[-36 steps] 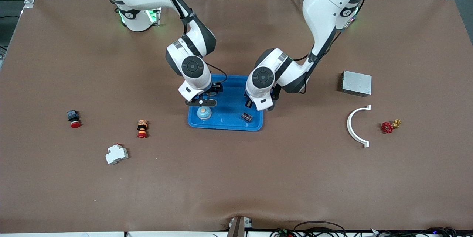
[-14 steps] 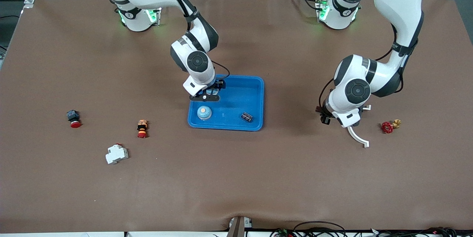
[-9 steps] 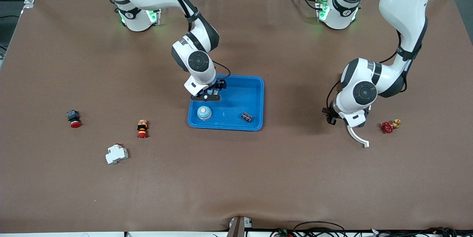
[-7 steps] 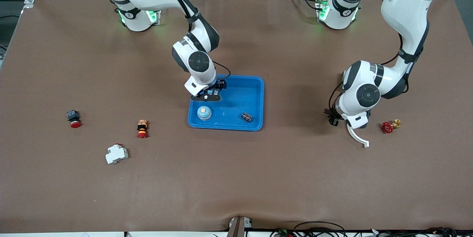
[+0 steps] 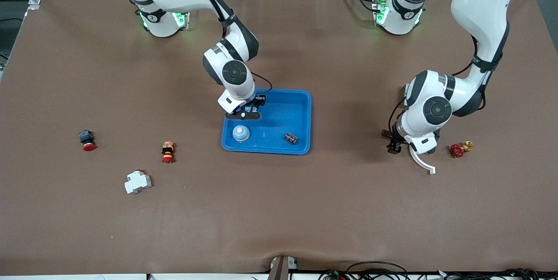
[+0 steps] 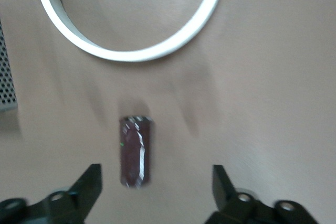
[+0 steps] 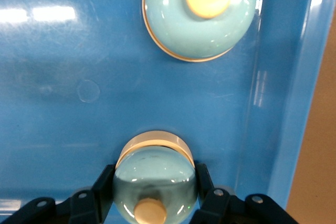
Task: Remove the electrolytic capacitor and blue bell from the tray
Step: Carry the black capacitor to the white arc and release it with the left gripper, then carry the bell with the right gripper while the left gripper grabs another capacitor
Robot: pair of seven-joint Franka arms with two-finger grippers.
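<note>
Brown bench (image 5: 279, 210): right gripper (image 7: 153, 195) over blue tray (image 5: 301, 116), jaws clamped on a bell (image 7: 156, 179). Left gripper (image 6: 156, 195), jaws spread wide, above a capacitor (image 6: 136, 151) lying beside white arc (image 6: 131, 51).

No text, label, brand or number can be read in any of the views. The capacitor (image 6: 136, 151) under the left wrist camera shows only pale marks on its dark sleeve, too blurred to read. The two bells in the blue tray (image 7: 294, 108) are plain, with no writing on them.
</note>
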